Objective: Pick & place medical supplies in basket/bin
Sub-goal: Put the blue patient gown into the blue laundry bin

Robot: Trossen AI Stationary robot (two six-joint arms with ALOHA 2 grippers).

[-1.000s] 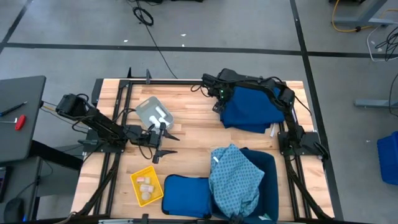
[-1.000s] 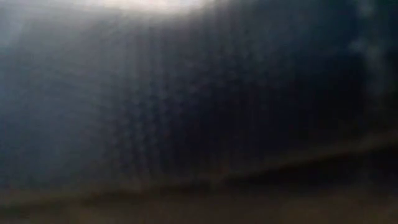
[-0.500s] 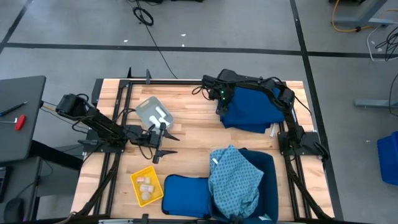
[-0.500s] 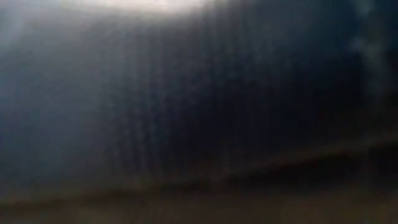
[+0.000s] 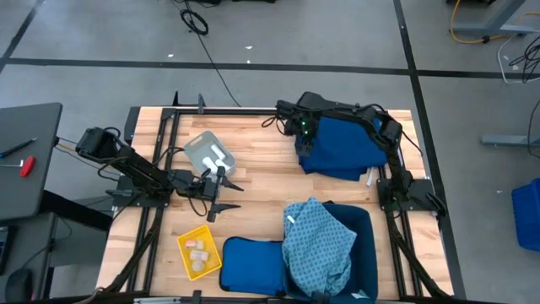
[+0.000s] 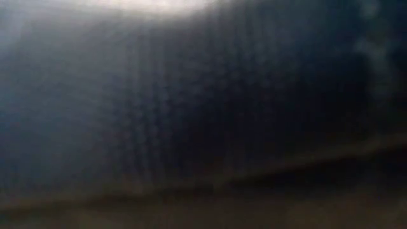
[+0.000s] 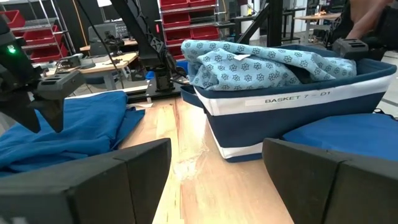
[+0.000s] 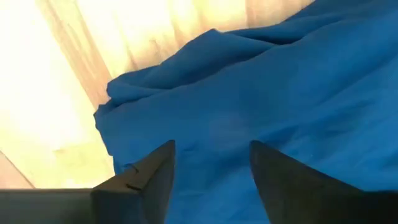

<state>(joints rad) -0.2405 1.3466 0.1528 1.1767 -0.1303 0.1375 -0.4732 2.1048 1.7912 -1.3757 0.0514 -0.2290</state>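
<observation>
Both fingers of the right tool stood apart, held just above the dark blue cloth at its edge on the bench; the left tool waited open beside the grey tray

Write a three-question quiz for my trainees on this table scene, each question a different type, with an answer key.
1. True or false: the patterned cloth lies in the blue bin.
2. Which holds small packets: A grey tray, B yellow basket, C blue bin?
3. What lies under the right gripper?

Key: 1 true. 2 B. 3 The dark blue cloth; the gripper's fingers are apart just over it, while the left gripper waits beside the grey tray.
</observation>
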